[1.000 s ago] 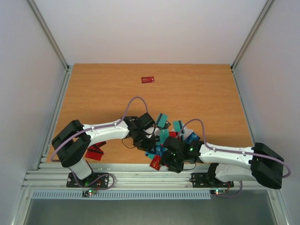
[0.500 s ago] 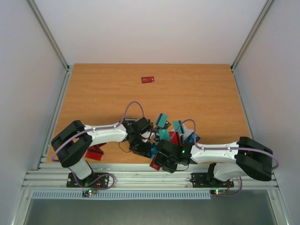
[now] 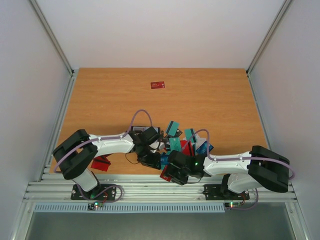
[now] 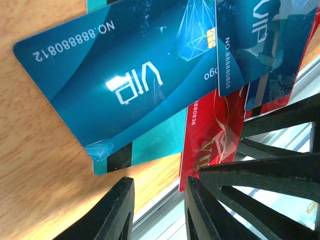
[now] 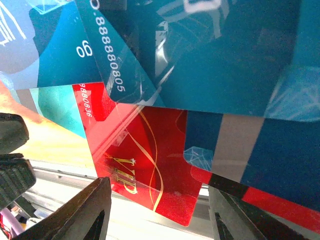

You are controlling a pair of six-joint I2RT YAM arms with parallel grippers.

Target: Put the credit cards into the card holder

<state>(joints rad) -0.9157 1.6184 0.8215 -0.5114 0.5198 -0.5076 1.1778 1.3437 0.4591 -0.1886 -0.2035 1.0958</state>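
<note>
The credit cards (image 3: 181, 141) lie in an overlapping heap of blue, teal and red at the table's near edge, between both arms. In the left wrist view a blue VIP card (image 4: 135, 85) covers a teal striped card (image 4: 150, 146). My left gripper (image 4: 157, 186) stands open over bare wood and the rail, beside a red card (image 4: 212, 137). My right gripper (image 5: 159, 190) is open, its fingers on either side of a red VIP card (image 5: 150, 165) that overhangs the table edge. In the top view the left gripper (image 3: 151, 158) and right gripper (image 3: 173, 167) nearly meet. The card holder is partly hidden behind the left gripper.
One red card (image 3: 157, 85) lies alone far back on the table. More red cards (image 3: 101, 162) sit by the left arm's base. The metal rail (image 3: 150, 187) runs just beyond the table's near edge. The left gripper's black finger (image 5: 12, 150) shows at the right wrist view's left edge.
My right arm has swung left, bringing its gripper to the pile's near edge and close to the left gripper. The left gripper has dropped slightly toward the near edge.
</note>
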